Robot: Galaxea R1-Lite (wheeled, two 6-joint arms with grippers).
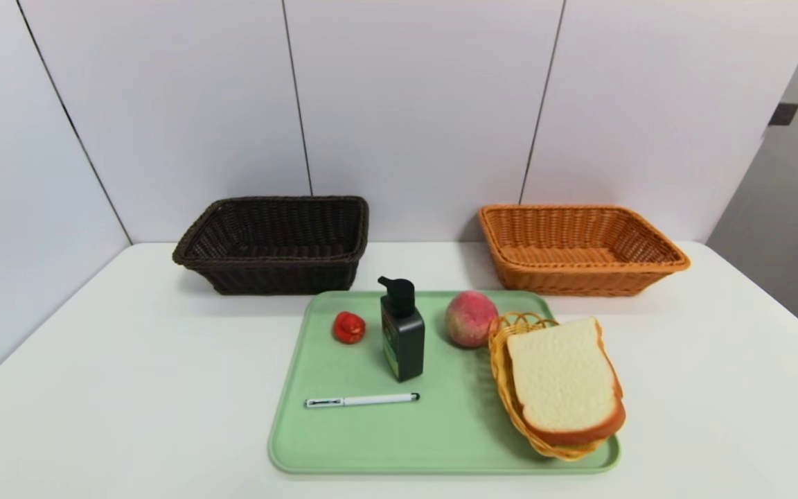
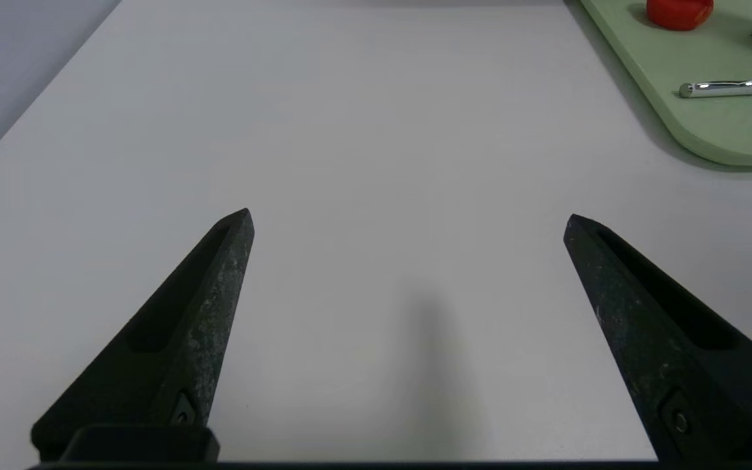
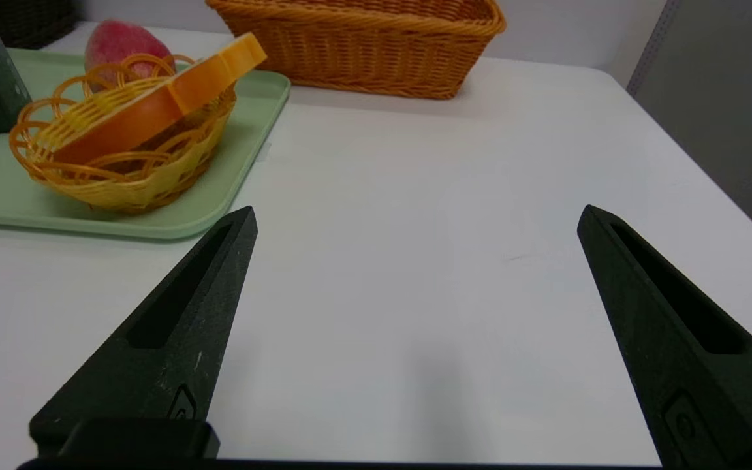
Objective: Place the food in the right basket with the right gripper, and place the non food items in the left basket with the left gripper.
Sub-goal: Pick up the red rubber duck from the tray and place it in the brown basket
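A bread slice (image 1: 565, 378) lies on a small yellow wicker dish (image 1: 503, 367) at the right of a green tray (image 1: 440, 436). Beside it sits a pink-red peach (image 1: 470, 318). The tray also holds a dark pump bottle (image 1: 402, 337), a white pen (image 1: 362, 400) and a small red item (image 1: 348, 327). The dark brown basket (image 1: 274, 242) stands back left, the orange-tan basket (image 1: 579, 248) back right. My left gripper (image 2: 408, 219) hangs open over bare table left of the tray. My right gripper (image 3: 417, 215) is open over bare table right of the tray. Neither arm shows in the head view.
The white table (image 1: 94, 388) meets a white panel wall behind the baskets. In the right wrist view the bread (image 3: 154, 104), dish (image 3: 121, 176), peach (image 3: 121, 42) and orange-tan basket (image 3: 363, 46) appear. The pen (image 2: 735, 87) and red item (image 2: 679, 12) show in the left wrist view.
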